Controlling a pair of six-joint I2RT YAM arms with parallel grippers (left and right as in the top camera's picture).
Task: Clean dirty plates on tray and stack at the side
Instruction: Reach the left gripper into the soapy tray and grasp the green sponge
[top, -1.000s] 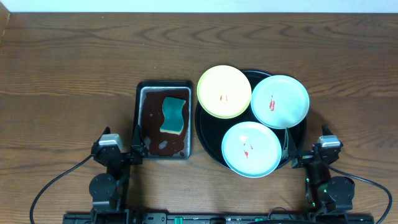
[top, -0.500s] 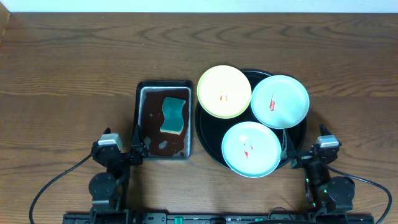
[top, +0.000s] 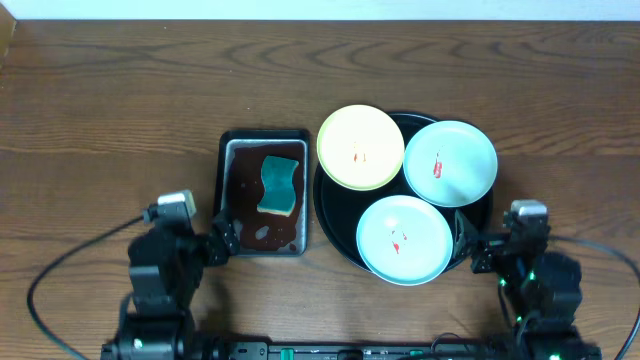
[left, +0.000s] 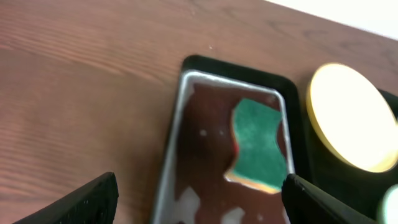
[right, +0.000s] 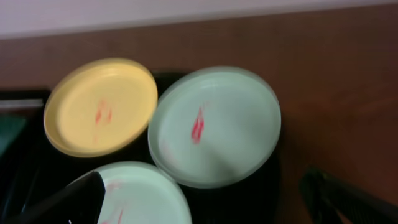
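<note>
All 3 plates sit smeared on the tray (top: 334, 212): the yellow plate (top: 360, 147) at its left, overhanging the rim, 1 mint plate (top: 450, 163) at the right, the other mint plate (top: 404, 239) nearest the arms. The left claw (left: 200, 186) is spread wide before the pan (top: 228, 190), the right claw (right: 204, 186) is spread wide facing the plates, and neither grips anything.

The sensible opening, I judge, is for the left claw to pinch the sponge (top: 281, 184) across its narrow waist and lift it clear of the brown liquid (top: 245, 195) while the right steadies a plate on the worktop (top: 120, 110) side.

Both wrist views crop the fingers (left: 81, 202). The right wrist view is blurred, and whether the mint plates overlap or merely touch is unclear.
</note>
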